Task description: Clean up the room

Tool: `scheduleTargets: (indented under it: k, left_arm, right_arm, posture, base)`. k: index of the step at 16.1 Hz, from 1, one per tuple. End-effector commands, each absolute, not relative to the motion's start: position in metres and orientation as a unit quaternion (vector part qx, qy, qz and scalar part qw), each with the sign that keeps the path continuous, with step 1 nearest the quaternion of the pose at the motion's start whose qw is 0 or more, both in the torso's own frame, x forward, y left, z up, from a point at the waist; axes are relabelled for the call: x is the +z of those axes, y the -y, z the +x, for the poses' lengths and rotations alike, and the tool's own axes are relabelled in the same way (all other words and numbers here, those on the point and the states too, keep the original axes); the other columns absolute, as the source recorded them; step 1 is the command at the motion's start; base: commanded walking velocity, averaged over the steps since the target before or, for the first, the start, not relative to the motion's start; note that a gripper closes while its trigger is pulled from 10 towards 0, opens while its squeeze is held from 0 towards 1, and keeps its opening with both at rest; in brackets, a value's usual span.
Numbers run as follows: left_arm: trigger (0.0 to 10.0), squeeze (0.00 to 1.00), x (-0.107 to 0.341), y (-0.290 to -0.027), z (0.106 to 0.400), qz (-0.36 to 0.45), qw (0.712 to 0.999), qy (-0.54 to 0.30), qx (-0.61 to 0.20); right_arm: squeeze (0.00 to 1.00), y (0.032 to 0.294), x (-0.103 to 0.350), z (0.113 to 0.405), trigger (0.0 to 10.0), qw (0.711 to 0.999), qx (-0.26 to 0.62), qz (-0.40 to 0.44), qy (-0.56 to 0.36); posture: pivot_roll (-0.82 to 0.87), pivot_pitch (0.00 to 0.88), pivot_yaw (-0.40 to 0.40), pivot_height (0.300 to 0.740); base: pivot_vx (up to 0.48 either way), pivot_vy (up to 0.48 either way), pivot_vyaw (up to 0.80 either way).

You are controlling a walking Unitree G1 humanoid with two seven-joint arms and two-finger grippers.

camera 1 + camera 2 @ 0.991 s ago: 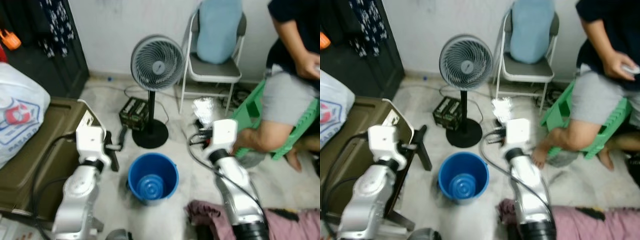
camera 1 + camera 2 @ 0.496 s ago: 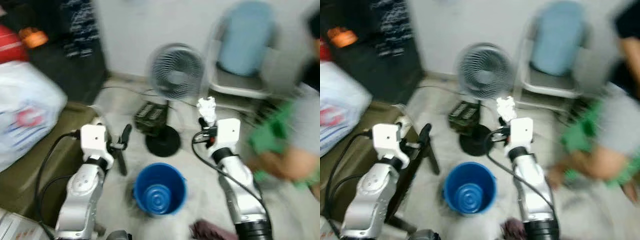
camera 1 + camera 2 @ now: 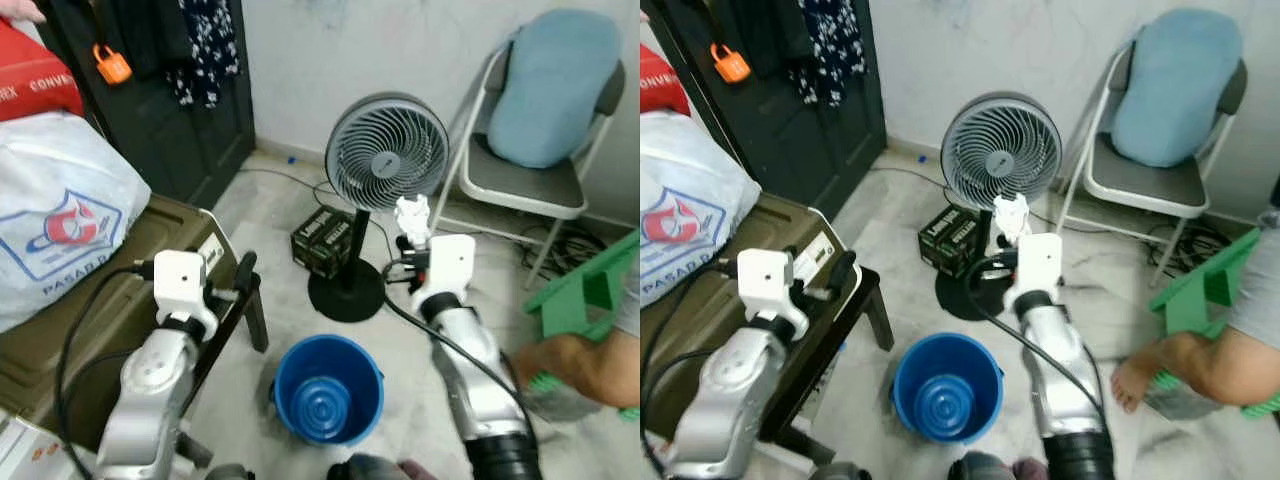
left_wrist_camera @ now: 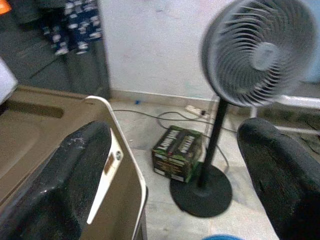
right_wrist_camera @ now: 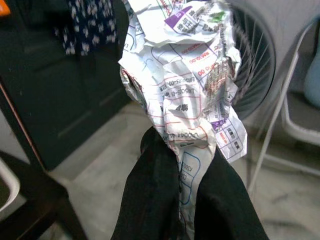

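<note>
1 crumpled paper (image 5: 187,95) in right hand (image 5: 185,200), above blue bucket (image 3: 327,388).

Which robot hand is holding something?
The right gripper. Its black fingers are shut on a crumpled paper printed with writing, held up in front of the fan. The left gripper is open, with nothing between its fingers.

- Blue bucket (image 3: 328,390).
- Grey fan (image 3: 386,165) on a black base.
- White crumpled paper (image 5: 187,75), printed in purple and red.
- Green stool (image 3: 585,300).
- Pale blue cushion (image 3: 553,85).
</note>
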State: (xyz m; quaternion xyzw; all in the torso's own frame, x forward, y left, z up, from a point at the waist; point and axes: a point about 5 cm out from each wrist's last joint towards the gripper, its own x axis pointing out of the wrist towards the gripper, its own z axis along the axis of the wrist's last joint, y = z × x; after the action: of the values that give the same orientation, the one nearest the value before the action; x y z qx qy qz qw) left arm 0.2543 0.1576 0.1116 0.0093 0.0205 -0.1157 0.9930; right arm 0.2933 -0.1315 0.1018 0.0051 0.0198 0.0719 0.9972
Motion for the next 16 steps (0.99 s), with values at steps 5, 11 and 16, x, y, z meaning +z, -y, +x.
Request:
scheduleTargets:
  k: [5, 11, 16]
  left_arm:
    - [10.0, 0.0, 0.127, -0.151, 0.234, 0.083, 0.97, 0.015, -0.226]
    - [10.0, 0.0, 0.121, -0.176, 0.188, 0.146, 0.934, -0.048, -0.322]
    - [10.0, 0.0, 0.14, -0.175, 0.177, 0.16, 0.91, -0.059, -0.377]
  right_arm:
    - [0.0, 0.139, 0.078, 0.309, 10.0, 0.995, 0.01, -0.014, -0.101]
    - [0.0, 0.14, 0.035, 0.311, 10.0, 0.969, -0.095, 0.016, -0.226]
    - [0.0, 0.127, 0.016, 0.308, 10.0, 0.953, -0.121, 0.042, -0.275]
  posture:
    - [0.07, 0.133, -0.043, 0.74]
    - [0.12, 0.214, -0.009, 0.74]
    - [0.17, 0.327, 0.079, 0.74]
  base:
    - [0.0, 0.0, 0.0]
    - [0.0, 0.0, 0.0]
    - [0.0, 0.0, 0.0]
